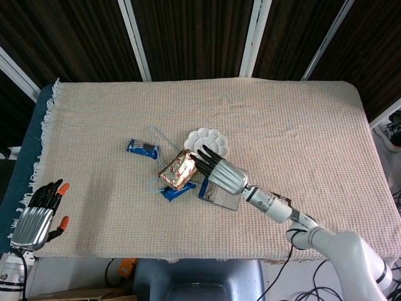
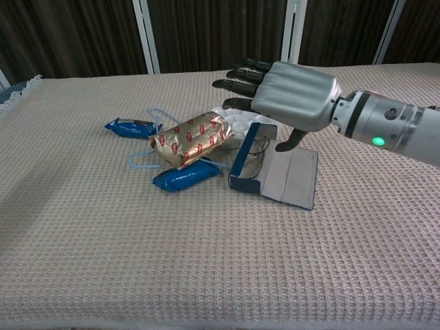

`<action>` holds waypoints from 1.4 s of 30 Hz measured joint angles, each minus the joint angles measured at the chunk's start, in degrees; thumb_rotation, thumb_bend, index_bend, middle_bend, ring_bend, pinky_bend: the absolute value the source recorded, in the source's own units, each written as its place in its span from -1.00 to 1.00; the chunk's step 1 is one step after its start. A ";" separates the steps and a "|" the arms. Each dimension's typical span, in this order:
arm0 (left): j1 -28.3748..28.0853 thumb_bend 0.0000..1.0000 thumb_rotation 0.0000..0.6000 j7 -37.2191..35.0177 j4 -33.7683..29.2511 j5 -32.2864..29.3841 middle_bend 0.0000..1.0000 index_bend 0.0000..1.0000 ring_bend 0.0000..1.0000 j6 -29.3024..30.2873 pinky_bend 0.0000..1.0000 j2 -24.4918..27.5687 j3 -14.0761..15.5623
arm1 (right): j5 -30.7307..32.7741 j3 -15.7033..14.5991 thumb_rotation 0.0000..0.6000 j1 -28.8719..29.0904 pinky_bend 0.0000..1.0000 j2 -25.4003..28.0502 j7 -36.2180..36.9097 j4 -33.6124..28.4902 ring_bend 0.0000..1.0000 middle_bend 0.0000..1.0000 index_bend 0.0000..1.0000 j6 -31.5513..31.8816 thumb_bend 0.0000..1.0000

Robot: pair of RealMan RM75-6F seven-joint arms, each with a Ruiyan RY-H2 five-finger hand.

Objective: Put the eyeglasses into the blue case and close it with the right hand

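Note:
The blue case (image 2: 242, 163) lies open mid-table, its blue side upright and its grey flap (image 2: 290, 177) spread flat to the right. Thin wire eyeglasses (image 2: 256, 152) rest inside against the blue wall. My right hand (image 2: 292, 102) hovers above the case, fingers stretched out to the left, holding nothing. In the head view the right hand (image 1: 220, 170) hides most of the case (image 1: 220, 198). My left hand (image 1: 36, 217) is spread and empty at the table's front left corner, far from everything.
A gold red-patterned packet (image 2: 190, 141) leans just left of the case on a blue packet (image 2: 184, 177). Another blue packet (image 2: 129, 127) and a clear tube (image 2: 155, 114) lie further left. A white palette dish (image 1: 210, 140) sits behind the case.

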 measured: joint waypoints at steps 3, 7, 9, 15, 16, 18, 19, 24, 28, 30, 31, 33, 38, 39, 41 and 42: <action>0.11 -0.23 1.00 0.01 -0.17 0.32 -1.00 -1.00 -1.00 0.23 -0.77 0.02 0.16 | -1.30 -1.62 1.00 -2.90 -1.00 3.73 0.99 -4.08 -1.00 -1.00 -0.17 4.27 -0.65; 0.18 -0.23 1.00 0.31 -0.27 0.51 -1.00 -1.00 -1.00 0.25 -0.77 -0.04 0.34 | -2.40 -3.87 1.00 -6.59 -1.00 6.94 4.43 -6.90 -1.00 -0.98 0.14 7.58 -0.62; 0.19 -0.23 1.00 0.53 -0.28 0.57 -1.00 -1.00 -1.00 0.26 -0.77 -0.06 0.35 | -2.59 -4.79 1.00 -8.10 -1.00 7.28 6.99 -6.92 -1.00 -0.95 0.23 8.15 -0.59; 0.11 -0.23 1.00 0.48 -0.31 0.45 -1.00 -1.00 -1.00 -0.04 -0.76 -0.03 0.38 | -2.81 -6.10 1.00 -10.93 -1.00 5.55 12.64 -1.67 -1.00 -0.90 0.31 8.94 -0.52; 0.10 -0.23 1.00 0.45 -0.31 0.41 -1.00 -1.00 -1.00 -0.07 -0.76 -0.01 0.36 | -2.78 -6.19 1.00 -11.20 -1.00 4.98 13.63 -0.46 -1.00 -0.89 0.32 8.89 -0.50; 0.11 -0.23 1.00 0.40 -0.32 0.43 -1.00 -1.00 -1.00 -0.02 -0.75 0.02 0.35 | -2.74 -6.31 1.00 -11.76 -1.00 3.37 16.30 2.88 -1.00 -0.87 0.33 8.84 -0.50; 0.11 -0.23 1.00 0.35 -0.31 0.45 -1.00 -1.00 -1.00 -0.01 -0.75 0.03 0.36 | -2.72 -6.33 1.00 -11.99 -1.00 2.59 17.42 4.45 -1.00 -0.86 0.34 8.85 -0.50; 0.03 -0.23 1.00 0.16 -0.20 0.20 -1.00 -1.00 -1.00 -0.31 -0.75 0.09 0.29 | -2.42 -6.18 1.00 -13.16 -1.00 -1.85 23.26 12.79 -1.00 -0.84 0.37 9.00 -0.45; -0.08 -0.23 1.00 0.33 -0.24 0.25 -1.00 -1.00 -1.00 -0.56 -0.75 0.07 0.38 | -2.11 -6.04 1.00 -13.61 -1.00 -4.39 26.87 17.26 -1.00 -0.83 0.37 8.42 -0.29; -0.05 -0.23 1.00 0.31 -0.28 0.27 -1.00 -1.00 -1.00 -0.48 -0.75 0.09 0.38 | -2.04 -6.02 1.00 -13.51 -1.00 -5.44 28.34 19.15 -1.00 -0.83 0.36 7.72 -0.27; -0.03 -0.23 1.00 0.32 -0.27 0.23 -1.00 -1.00 -1.00 -0.44 -0.75 0.09 0.36 | -2.06 -6.05 1.00 -13.40 -1.00 -5.80 28.79 19.89 -1.00 -0.83 0.35 7.41 -0.27; -0.01 -0.23 1.00 0.30 -0.28 0.04 -1.00 -1.00 -1.00 -0.41 -0.75 0.09 0.26 | -2.26 -6.23 1.00 -12.98 -1.00 -6.39 29.30 21.46 -1.00 -0.83 0.33 6.77 -0.27; -0.09 -0.23 1.00 0.30 -0.21 -0.15 -1.00 -1.00 -1.00 -0.59 -0.75 0.06 0.14 | -3.24 -6.96 1.00 -11.70 -1.00 -6.66 29.17 23.28 -1.00 -0.83 0.30 6.05 -0.27; -0.12 -0.23 1.00 0.32 -0.19 -0.17 -1.00 -1.00 -1.00 -0.65 -0.75 0.05 0.14 | -3.37 -7.06 1.00 -11.56 -1.00 -6.59 28.92 23.35 -1.00 -0.83 0.30 6.01 -0.27; -0.14 -0.23 1.00 0.35 -0.18 -0.19 -1.00 -1.00 -1.00 -0.69 -0.75 0.04 0.14 | -3.66 -7.27 1.00 -11.24 -1.00 -6.41 28.43 23.47 -1.00 -0.83 0.30 5.92 -0.27; -0.15 -0.23 1.00 0.36 -0.18 -0.19 -1.00 -1.00 -1.00 -0.70 -0.75 0.03 0.14 | -3.71 -7.32 1.00 -11.19 -1.00 -6.36 28.34 23.49 -1.00 -0.83 0.30 5.90 -0.27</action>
